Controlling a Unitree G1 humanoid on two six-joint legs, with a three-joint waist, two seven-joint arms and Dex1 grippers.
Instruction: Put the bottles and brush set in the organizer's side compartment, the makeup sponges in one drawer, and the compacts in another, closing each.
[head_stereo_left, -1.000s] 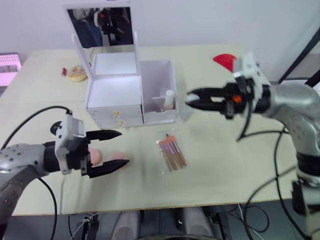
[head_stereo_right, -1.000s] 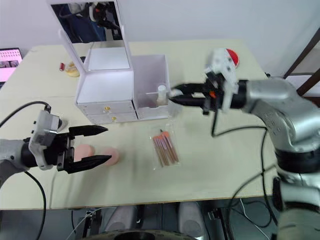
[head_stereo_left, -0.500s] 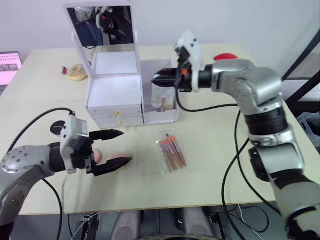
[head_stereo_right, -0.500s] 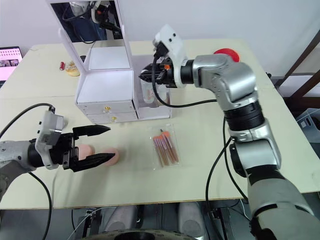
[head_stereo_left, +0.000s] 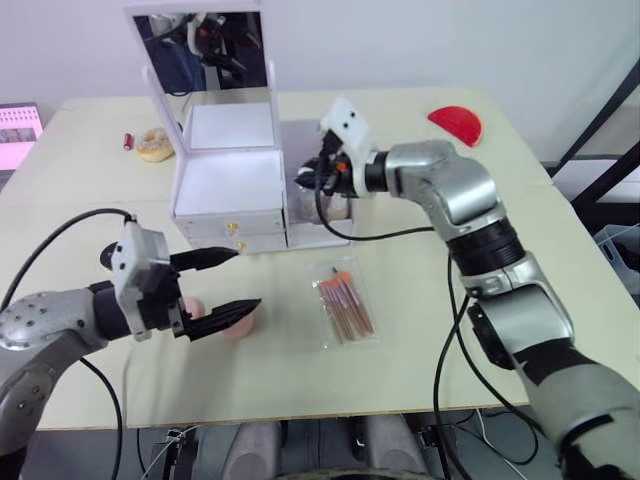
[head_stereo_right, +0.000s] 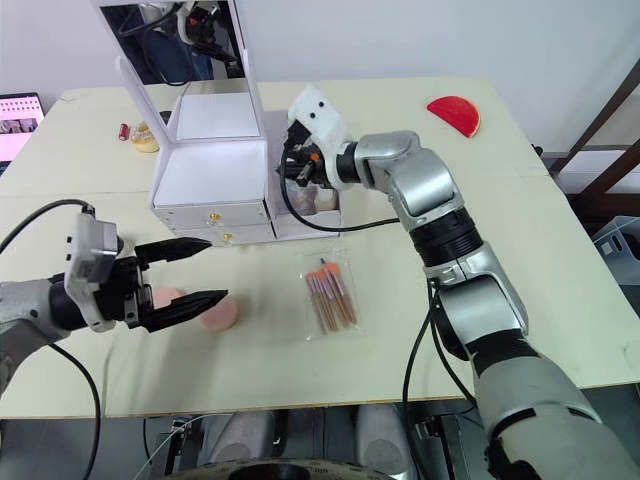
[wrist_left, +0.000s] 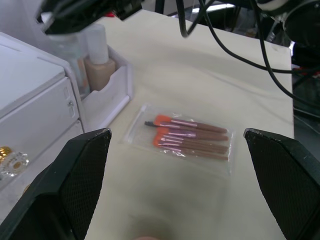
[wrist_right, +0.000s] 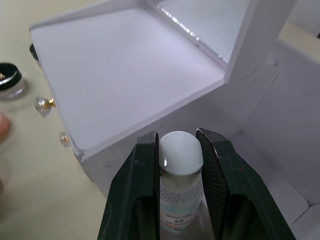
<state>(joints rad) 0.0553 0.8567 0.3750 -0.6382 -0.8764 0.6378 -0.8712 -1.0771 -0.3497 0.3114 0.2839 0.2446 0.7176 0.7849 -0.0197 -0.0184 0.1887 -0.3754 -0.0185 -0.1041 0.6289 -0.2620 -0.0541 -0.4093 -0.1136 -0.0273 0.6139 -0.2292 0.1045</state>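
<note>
The white organizer (head_stereo_left: 228, 190) stands mid-table with its mirror lid up and both gold-knobbed drawers shut. My right gripper (head_stereo_left: 304, 179) reaches into the side compartment (head_stereo_left: 330, 232) and is shut on the clear bottle (wrist_right: 180, 150) by its white cap. The beige bottle (wrist_left: 100, 62) stands upright in that compartment. The brush set (head_stereo_left: 345, 306) lies flat in its clear sleeve in front of the organizer. My left gripper (head_stereo_left: 248, 278) hovers open just above two pink makeup sponges (head_stereo_right: 215, 312), empty. Two black-lidded compacts sit left of the drawers.
A red half-disc (head_stereo_left: 455, 123) lies at the far right of the table. A tan ring (head_stereo_left: 154, 146) and a small red item (head_stereo_left: 128, 142) lie behind the organizer on the left. A pink object (head_stereo_left: 18, 135) sits at the left edge.
My right gripper has swung left from over the open table and come down into the side compartment with the clear bottle. The left gripper has barely shifted.
</note>
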